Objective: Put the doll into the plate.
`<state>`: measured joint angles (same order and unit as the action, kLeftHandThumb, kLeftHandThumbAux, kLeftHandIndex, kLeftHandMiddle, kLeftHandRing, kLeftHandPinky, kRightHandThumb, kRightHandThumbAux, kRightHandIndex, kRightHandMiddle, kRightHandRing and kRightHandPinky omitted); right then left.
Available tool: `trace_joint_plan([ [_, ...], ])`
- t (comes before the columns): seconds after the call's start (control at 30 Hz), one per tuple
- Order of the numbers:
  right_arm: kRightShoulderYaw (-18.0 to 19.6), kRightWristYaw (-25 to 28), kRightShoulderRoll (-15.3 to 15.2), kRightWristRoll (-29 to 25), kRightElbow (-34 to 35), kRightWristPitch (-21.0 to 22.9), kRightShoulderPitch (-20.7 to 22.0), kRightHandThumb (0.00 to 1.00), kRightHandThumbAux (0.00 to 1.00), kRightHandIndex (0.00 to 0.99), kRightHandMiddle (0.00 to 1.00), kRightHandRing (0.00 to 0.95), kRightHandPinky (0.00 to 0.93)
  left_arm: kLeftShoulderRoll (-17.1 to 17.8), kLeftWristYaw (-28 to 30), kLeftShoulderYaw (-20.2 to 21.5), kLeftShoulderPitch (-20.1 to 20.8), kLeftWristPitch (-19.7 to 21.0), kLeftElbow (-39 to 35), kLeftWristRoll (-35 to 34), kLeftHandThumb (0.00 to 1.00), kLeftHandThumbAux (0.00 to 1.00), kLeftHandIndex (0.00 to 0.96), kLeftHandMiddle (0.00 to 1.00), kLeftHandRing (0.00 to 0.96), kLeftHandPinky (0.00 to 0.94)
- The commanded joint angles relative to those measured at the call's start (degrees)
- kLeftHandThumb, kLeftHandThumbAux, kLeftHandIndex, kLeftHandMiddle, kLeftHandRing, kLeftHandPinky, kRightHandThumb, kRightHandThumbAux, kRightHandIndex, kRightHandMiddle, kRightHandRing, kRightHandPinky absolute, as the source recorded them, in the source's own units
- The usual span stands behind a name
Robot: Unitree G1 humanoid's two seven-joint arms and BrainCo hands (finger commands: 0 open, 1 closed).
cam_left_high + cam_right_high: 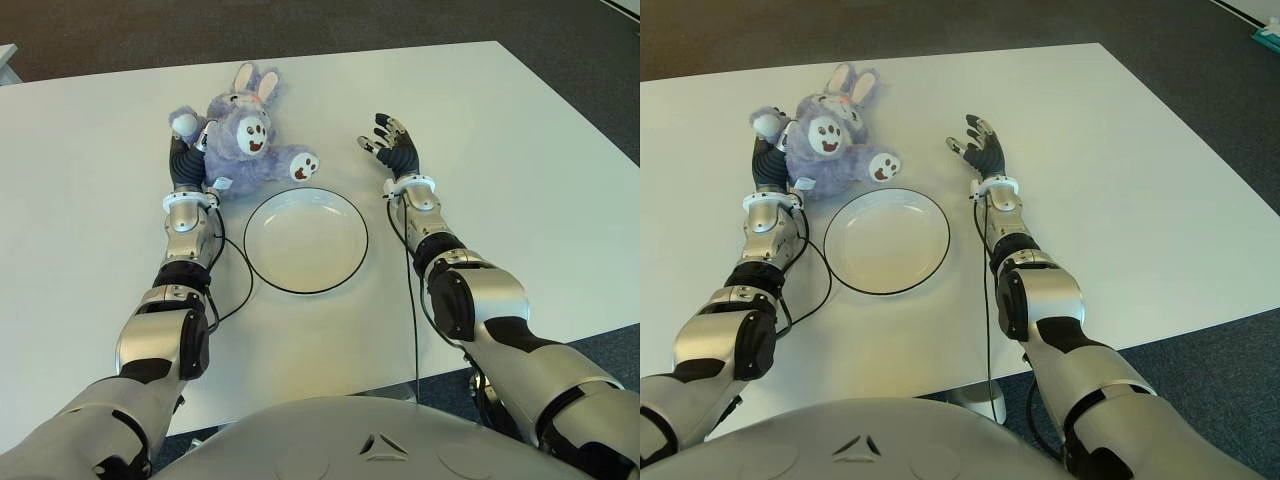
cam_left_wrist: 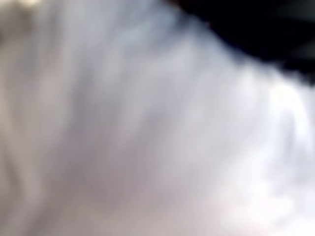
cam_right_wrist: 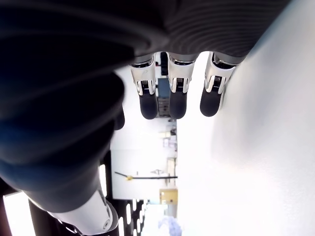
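The desk (image 1: pixel 520 180) is a broad, smooth white slab with dark carpet beyond its edges. On it, between the two forearms and nearer the robot than both hands, sits the plate (image 1: pixel 306 240): round, shallow, glossy white with a thin dark rim. The doll (image 1: pixel 243 140) is a plush lilac rabbit with fuzzy fur, pink-lined ears and white paw pads. It lies on its back just beyond the plate, not in it, its long axis running from the ears at the far end to a foot that reaches the plate's far rim. The left hand (image 1: pixel 187 160) is pressed against the doll's near side, only its fingertips hidden behind a raised paw; its wrist view shows only blurred pale plush, so its grip cannot be told. The right hand (image 1: pixel 393 146) shows well to the right of the doll, fingers (image 3: pixel 177 101) spread and pointing forward, holding nothing.
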<state>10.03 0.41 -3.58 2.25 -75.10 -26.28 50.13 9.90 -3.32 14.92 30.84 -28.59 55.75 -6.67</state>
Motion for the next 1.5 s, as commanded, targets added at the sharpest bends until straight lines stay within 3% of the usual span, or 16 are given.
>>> trace_joint_plan([
  [0.03, -0.2, -0.2, 0.2, 0.6, -1.4, 1.5, -1.8, 0.324, 0.831, 0.155, 0.103, 0.078, 0.106, -1.8, -0.5, 0.6, -4.6, 1.3, 4.2, -0.5, 0.0, 0.537, 0.0, 0.071, 0.063, 0.053],
  [0.23, -0.4, -0.5, 0.1, 0.8, -1.4, 1.5, -1.8, 0.346, 0.831, 0.158, 0.109, 0.082, 0.113, -1.9, -0.9, 0.9, -4.0, 1.1, 4.4, -0.6, 0.016, 0.568, 0.0, 0.086, 0.083, 0.08],
  [0.7, -0.5, -0.8, 0.1, 1.0, -1.4, 1.4, -1.7, 0.345, 0.836, 0.163, 0.117, 0.09, 0.118, -1.5, -1.7, 1.8, -1.5, 0.8, 6.4, -1.1, 0.158, 0.608, 0.004, 0.111, 0.128, 0.17],
  [1.17, -0.5, -0.8, 0.1, 1.0, -1.4, 1.8, -1.4, 0.344, 0.837, 0.155, 0.11, 0.085, 0.111, -2.2, -3.0, 4.3, 1.7, 0.2, 8.4, -2.7, 0.409, 0.608, 0.108, 0.224, 0.258, 0.322],
  [1.5, -0.5, -0.7, 0.1, 1.0, -1.4, 1.8, -1.3, 0.354, 0.836, 0.156, 0.116, 0.092, 0.126, -2.3, -4.9, 5.9, 3.7, -0.3, 10.0, -3.0, 0.546, 0.591, 0.226, 0.293, 0.32, 0.355],
])
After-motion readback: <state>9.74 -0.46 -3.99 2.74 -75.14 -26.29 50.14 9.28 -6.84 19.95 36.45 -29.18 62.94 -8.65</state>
